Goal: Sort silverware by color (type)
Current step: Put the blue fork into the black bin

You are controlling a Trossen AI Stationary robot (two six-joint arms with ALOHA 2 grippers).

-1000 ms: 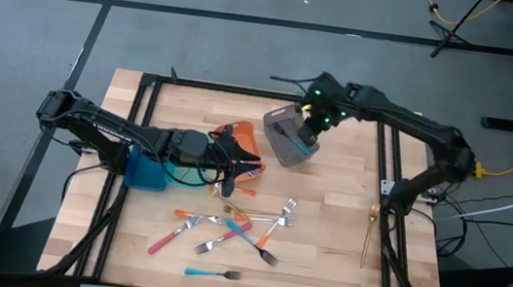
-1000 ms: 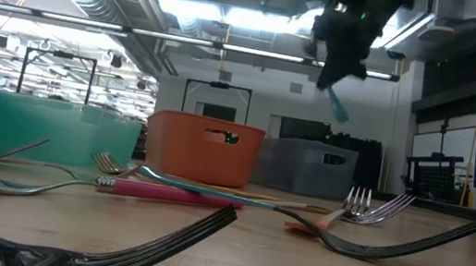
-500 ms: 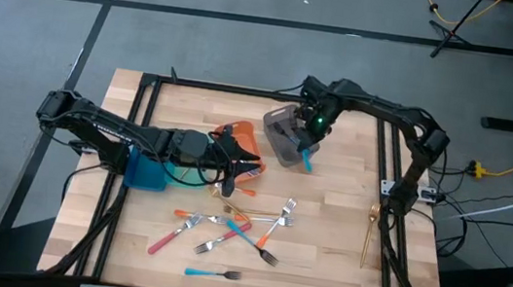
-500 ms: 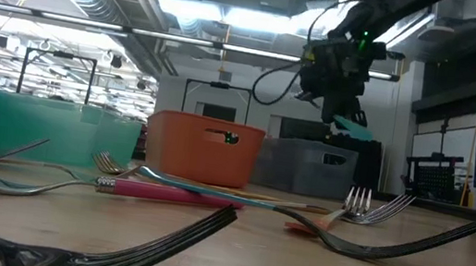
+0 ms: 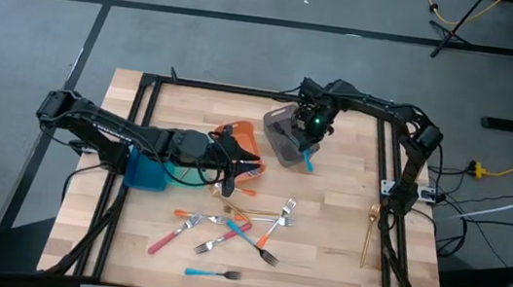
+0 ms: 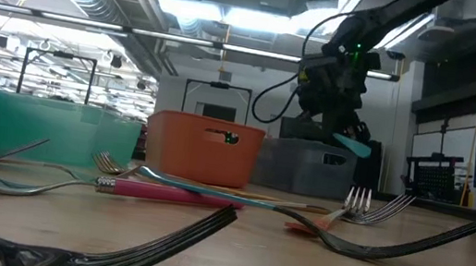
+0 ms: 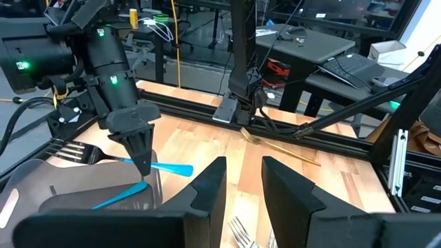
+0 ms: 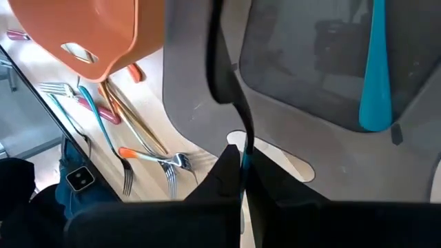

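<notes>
My right gripper [image 5: 314, 134] hangs over the grey bin [image 5: 280, 135] at the table's far middle, shut on a blue-handled fork [image 7: 165, 167]. A second blue utensil [image 7: 117, 196] lies inside that bin. My left gripper [image 7: 241, 169] hovers open over the orange bin [image 5: 243, 139], with nothing between its fingers. More silverware [image 5: 236, 229] with red, orange and blue handles lies scattered on the wood nearer the front edge. My right gripper pinches the fork between its two fingers at the inner end of the blue handle [image 7: 153, 165], beside the metal neck. The fingers come from above, slanting down, and lie across the fork. It hangs nearly level above the grey bin, tines [image 7: 77, 154] one way and handle end [image 6: 354, 146] the other.
A teal bin [image 5: 146, 171] sits under my left arm. A gold utensil [image 5: 369, 232] lies along the table's right edge, another [image 5: 233, 196] by the orange bin. A blue-handled fork [image 5: 212, 273] lies near the front edge. Black frame rails border the table.
My right gripper has sunk toward the grey bin, tipping downward and rolling as it went, most of it in the first half second. The blue-handled fork has swung from hanging steeply below the fingers to lying nearly level just above the bin.
</notes>
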